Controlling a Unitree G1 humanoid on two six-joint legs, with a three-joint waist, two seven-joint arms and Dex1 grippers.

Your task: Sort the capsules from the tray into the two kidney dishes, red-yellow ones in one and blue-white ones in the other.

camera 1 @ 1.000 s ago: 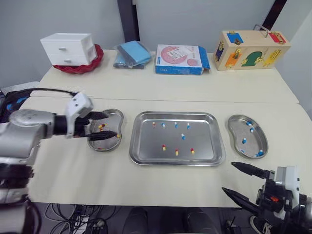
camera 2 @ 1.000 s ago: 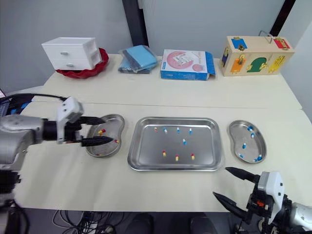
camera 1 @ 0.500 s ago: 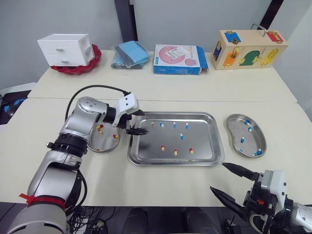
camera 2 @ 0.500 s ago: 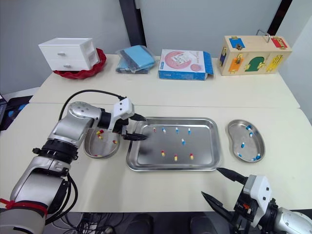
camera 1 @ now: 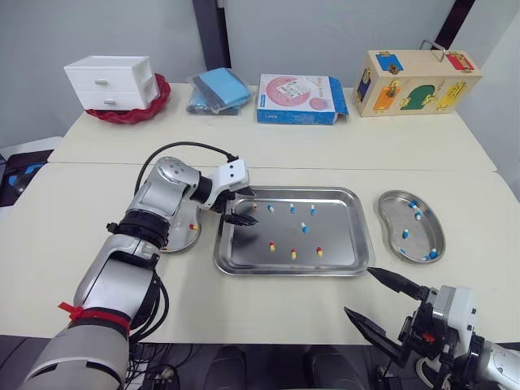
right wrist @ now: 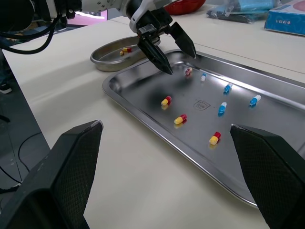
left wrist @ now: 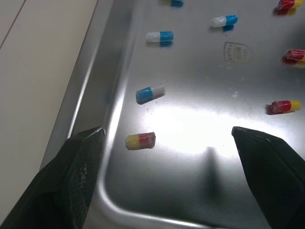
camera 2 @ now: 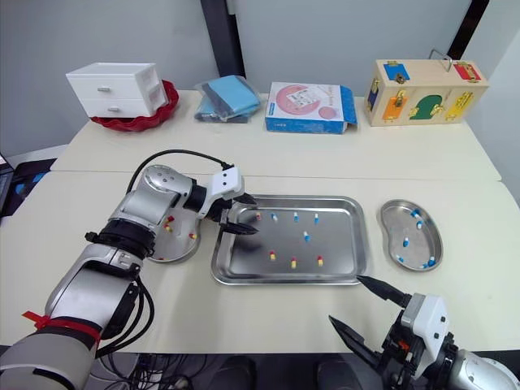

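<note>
Red-and-yellow shell, glossy: the red-yellow capsule (left wrist: 140, 140) lies flat on the floor of the steel tray (camera 1: 341, 237). It sits at the left end of the far row, close to the tray's left wall.

Handling, as judged:
- Very light.
- Thin hard skin, likely to dent or split at the seam under a firm squeeze.
- Rounded and smooth on polished metal, so it will probably roll or skid off a fingertip.
- Best hold looks to be across the barrel at mid-length, both tips low, closing gently.

Left pincer (camera 1: 244, 209) is open and empty, fingers spread wide, tips over the tray's left end. In the left wrist view the capsule sits in the gap between the two fingers, slightly ahead of the tips and nearer one finger than the other. No contact with it. Height of the tips above the tray floor: cannot tell.

Nearest neighbour is a blue-white capsule (left wrist: 150, 93), just beyond and apart from it. A wide sweep could nudge it. More of both colours lie further along the tray.

Left kidney dish (camera 1: 180, 241) is just beside the tray's left side and holds red-yellow ones. Right kidney dish (camera 1: 418, 237) is beside the tray's right side and holds blue-white ones.

Right pincer (camera 1: 358, 291) is open and empty, low over the near edge of the tabletop (camera 1: 244, 305), by the tray's near right corner and well apart from the target capsule.
</note>
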